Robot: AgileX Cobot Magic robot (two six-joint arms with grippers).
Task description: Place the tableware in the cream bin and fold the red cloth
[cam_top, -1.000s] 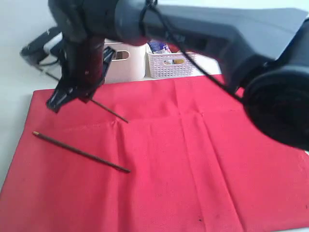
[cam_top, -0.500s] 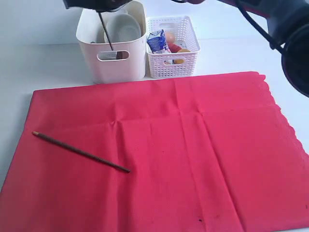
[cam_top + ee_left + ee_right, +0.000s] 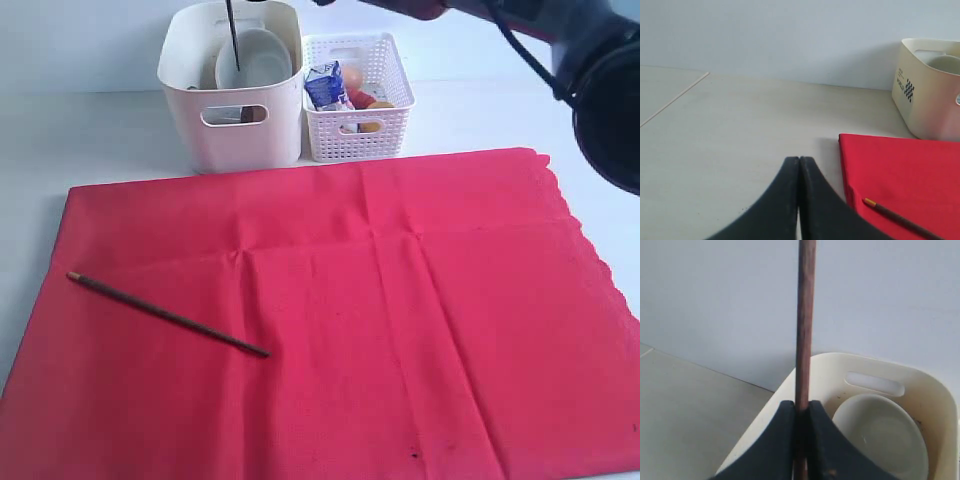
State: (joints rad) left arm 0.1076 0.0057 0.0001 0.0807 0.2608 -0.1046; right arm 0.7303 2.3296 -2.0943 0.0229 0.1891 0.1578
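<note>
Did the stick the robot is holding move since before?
Yes. The held chopstick went from above the red cloth to hanging over the cream bin.

Exterior looks down, all views share cream bin [image 3: 230, 110]

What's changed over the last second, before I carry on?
The right tool, shut on one dark wooden chopstick, swung from above the large red cloth to over the tall cream plastic bin; the stick went from slanted to nearly upright. Nothing was let go. The second chopstick and the cloth stayed put.
</note>
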